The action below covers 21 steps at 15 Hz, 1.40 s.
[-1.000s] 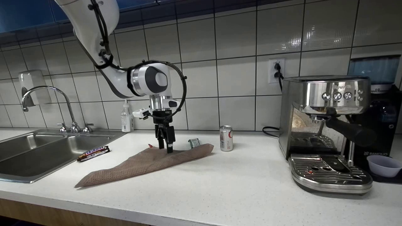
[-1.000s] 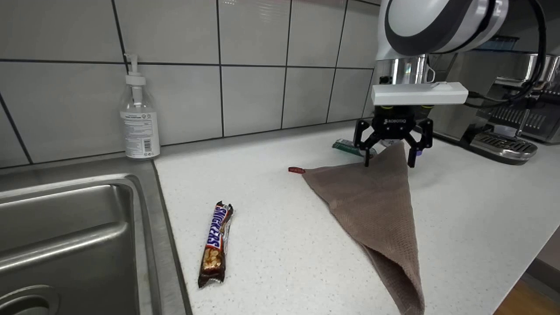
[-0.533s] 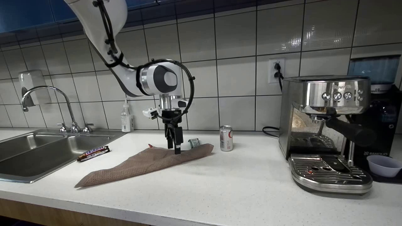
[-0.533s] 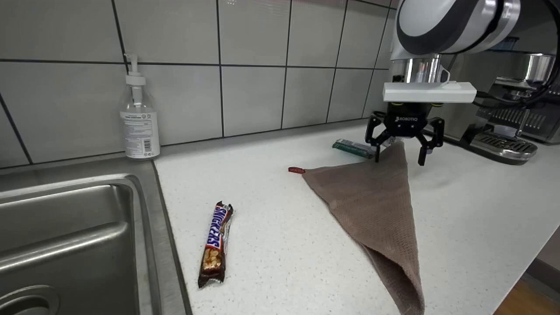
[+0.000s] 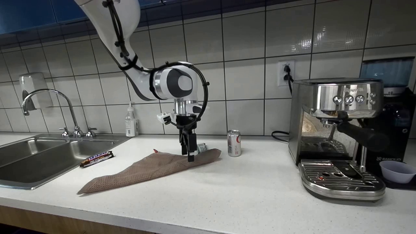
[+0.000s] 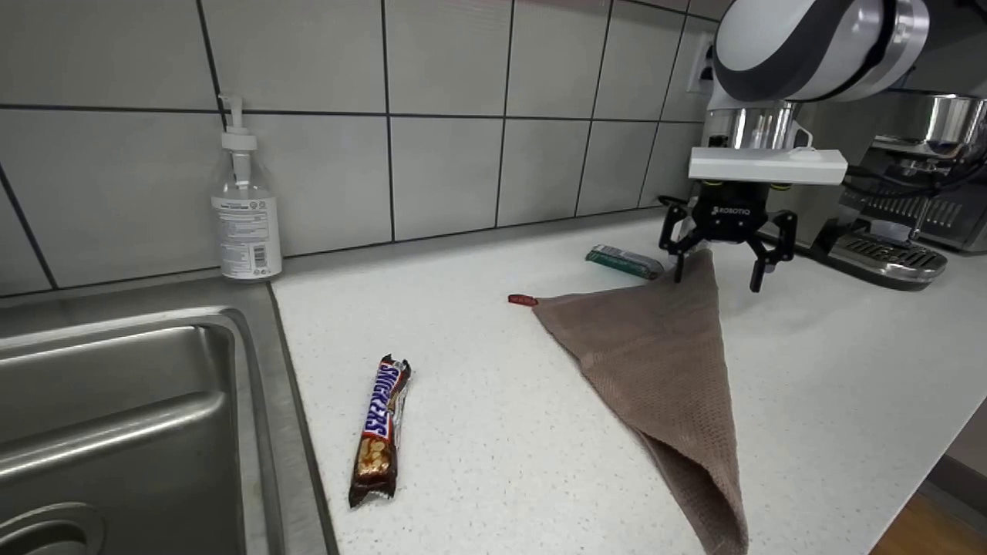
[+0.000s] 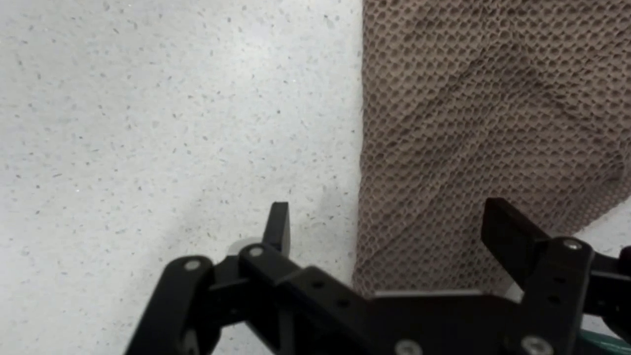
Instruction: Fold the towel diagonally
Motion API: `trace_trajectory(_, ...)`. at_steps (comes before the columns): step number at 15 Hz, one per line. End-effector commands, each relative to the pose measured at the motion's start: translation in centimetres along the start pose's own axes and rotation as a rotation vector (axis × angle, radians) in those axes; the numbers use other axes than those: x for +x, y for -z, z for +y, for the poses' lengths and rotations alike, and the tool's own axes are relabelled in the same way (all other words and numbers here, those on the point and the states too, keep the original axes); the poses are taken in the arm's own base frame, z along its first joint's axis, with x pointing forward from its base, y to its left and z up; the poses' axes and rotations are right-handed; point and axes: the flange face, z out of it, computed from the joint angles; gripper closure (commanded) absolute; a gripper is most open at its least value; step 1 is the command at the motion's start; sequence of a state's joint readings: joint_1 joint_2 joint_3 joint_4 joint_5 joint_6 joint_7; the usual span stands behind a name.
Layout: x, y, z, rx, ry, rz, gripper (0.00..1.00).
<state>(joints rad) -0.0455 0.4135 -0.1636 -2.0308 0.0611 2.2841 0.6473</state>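
Indoors, a tiled wall (image 5: 243, 79) backs a speckled white counter (image 5: 260, 188), shown in both exterior views. A white & gray arm (image 5: 139, 83) bends down over it, lower end btwn a steel sink (image 6: 284, 432) and a chrome coffee machine (image 5: 344, 107).

A brown textured towel (image 6: 663, 370) lies on the counter btwn sink & machine, roughly a triangle, its long point aimed twd the counter's front edge & another corner twd the machine. A black gripper (image 6: 717, 280), marked Robotiq, hangs at the towel's end nearest the machine: released, fingers (image 7: 512, 239) spread wide. Per wrist view, one is over cloth, the other over counter, w/ a towel edge running btwn; can't tell whether the tips touch anything.

A clear pump bottle (image 6: 247, 231) stands upright at the sink's rear corner, nr the wall. A lavender bowl (image 5: 398, 170) sits beside the machine, on the side away from the towel. A silver can (image 5: 234, 143) stands upright nr the towel's machine-side corner. A Snickers bar (image 6: 379, 432) lies flat beside the sink, apart from the towel. A green pack (image 6: 624, 262) lies just beside the towel, wall side. Smallest, a red tip (image 6: 522, 300) shows at a towel corner, too tiny to ID.
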Motion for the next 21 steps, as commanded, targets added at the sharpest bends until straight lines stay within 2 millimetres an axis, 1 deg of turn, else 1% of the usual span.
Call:
trace_trajectory(1,2.0,-0.2,0.2,0.041,-0.036,-0.004,0.00)
trace_trajectory(8,5.1,-0.9,-0.5,0.077,-0.094,0.009,0.00)
trace_trajectory(13,7.0,-0.7,-1.1,0.087,-0.114,0.024,0.00)
trace_trajectory(21,9.5,-0.8,-0.5,0.089,-0.153,0.042,0.00)
